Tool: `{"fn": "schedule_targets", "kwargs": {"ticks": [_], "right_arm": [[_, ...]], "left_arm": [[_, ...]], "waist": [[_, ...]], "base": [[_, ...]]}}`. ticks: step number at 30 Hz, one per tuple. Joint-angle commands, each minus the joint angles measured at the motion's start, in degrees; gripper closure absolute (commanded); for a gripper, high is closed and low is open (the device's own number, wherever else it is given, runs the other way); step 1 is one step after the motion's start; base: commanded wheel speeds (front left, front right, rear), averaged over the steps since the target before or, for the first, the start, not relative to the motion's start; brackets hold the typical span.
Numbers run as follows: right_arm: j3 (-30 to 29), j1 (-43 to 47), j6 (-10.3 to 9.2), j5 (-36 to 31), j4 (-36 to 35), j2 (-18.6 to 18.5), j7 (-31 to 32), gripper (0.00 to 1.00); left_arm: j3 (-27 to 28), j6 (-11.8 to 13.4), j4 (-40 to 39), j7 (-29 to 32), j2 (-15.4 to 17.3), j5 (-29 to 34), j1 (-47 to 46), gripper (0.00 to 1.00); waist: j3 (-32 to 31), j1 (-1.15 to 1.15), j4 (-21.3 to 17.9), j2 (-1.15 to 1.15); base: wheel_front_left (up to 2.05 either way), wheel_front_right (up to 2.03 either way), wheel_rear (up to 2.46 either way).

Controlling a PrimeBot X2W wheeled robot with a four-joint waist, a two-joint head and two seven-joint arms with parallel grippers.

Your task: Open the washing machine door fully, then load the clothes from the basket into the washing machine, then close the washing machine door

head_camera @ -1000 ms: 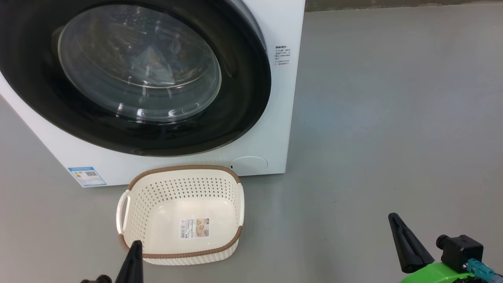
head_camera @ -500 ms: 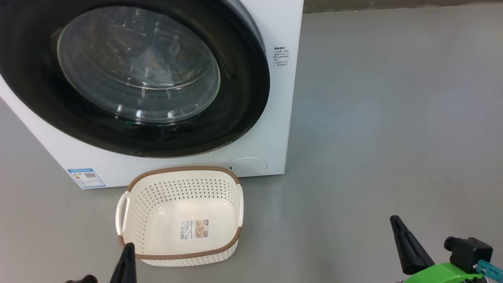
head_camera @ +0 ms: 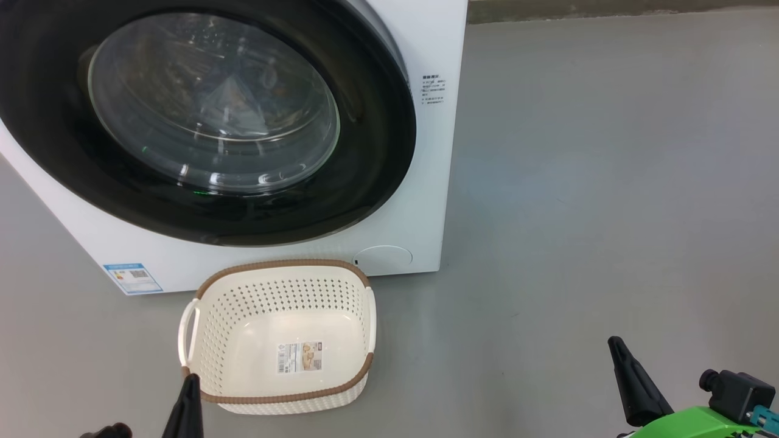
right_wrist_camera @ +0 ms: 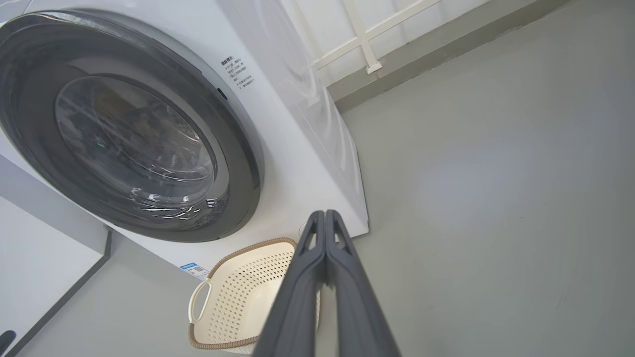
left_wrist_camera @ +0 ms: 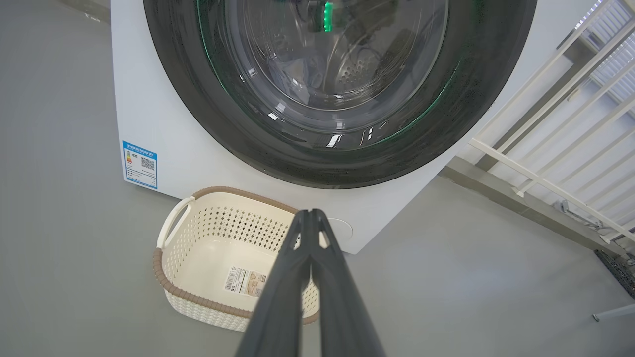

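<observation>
Hovering: left tool (left_wrist_camera: 311, 213) and right tool (right_wrist_camera: 325, 213) both pressed together.
We see the washing machine door (head_camera: 377, 152) closed on the washing machine (head_camera: 426, 201); the basket (head_camera: 280, 265) stands on the floor (head_camera: 578, 182) just in front, near our left tool.

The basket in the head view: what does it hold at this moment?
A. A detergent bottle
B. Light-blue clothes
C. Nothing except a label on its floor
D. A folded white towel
C: the basket shows a bare cream floor, with just the label stuck on it.
</observation>
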Motion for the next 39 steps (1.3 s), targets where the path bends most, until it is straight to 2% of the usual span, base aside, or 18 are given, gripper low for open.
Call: {"fn": "schedule_targets", "kwargs": {"ticks": [1,39], "right_arm": [[0.1,-2.5,-0.1,2.3,-1.1,-0.7,0.2,1.0],[-0.7,-5.5,-0.2,27.4,2.7,-0.8,3.2,1.0]], "left_arm": [[1.2,-0.5,-0.9,0.3,0.6,-1.8,-2.4,1.0],[5.6,-2.7,1.4,5.8,0.2,-25.7,-5.7,1.0]], "waist": [[0.0,-0.01,0.0,0.0],[-0.8,-0.01,-0.6,0.0]], "base": [[0.0,0.0,0.0],[0.0,0.0,0.0]]}}
